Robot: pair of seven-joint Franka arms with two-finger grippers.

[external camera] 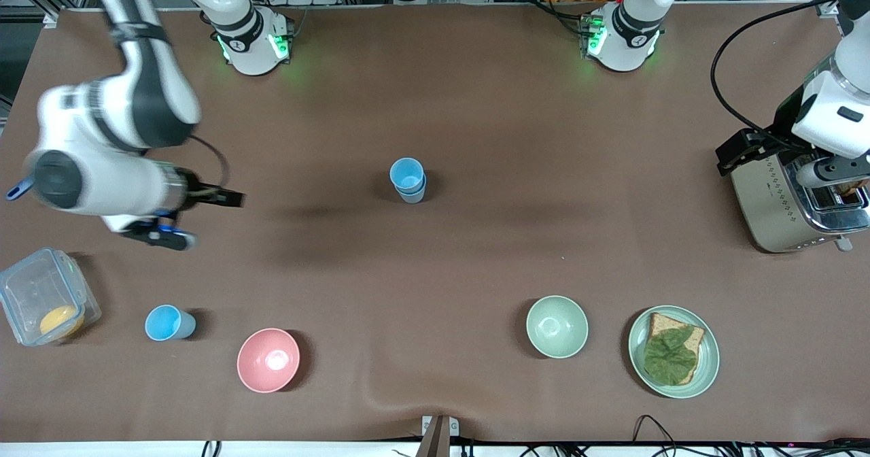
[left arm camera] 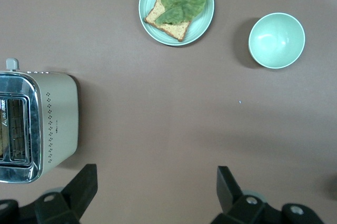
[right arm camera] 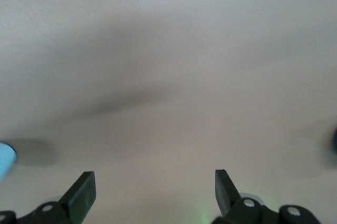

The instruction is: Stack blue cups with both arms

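Observation:
Two blue cups stand nested, one in the other, at the middle of the table. A third blue cup stands alone toward the right arm's end, nearer the front camera, between a clear box and a pink bowl. My right gripper is open and empty, up over bare table between the stack and the lone cup. In the right wrist view its fingers frame bare table, and a sliver of blue cup shows at the edge. My left gripper is open and empty, high up beside the toaster.
A pink bowl and a pale-green bowl stand near the front edge. A green plate holds toast with a leaf. A clear lidded box with something yellow inside sits at the right arm's end. The toaster also shows in the left wrist view.

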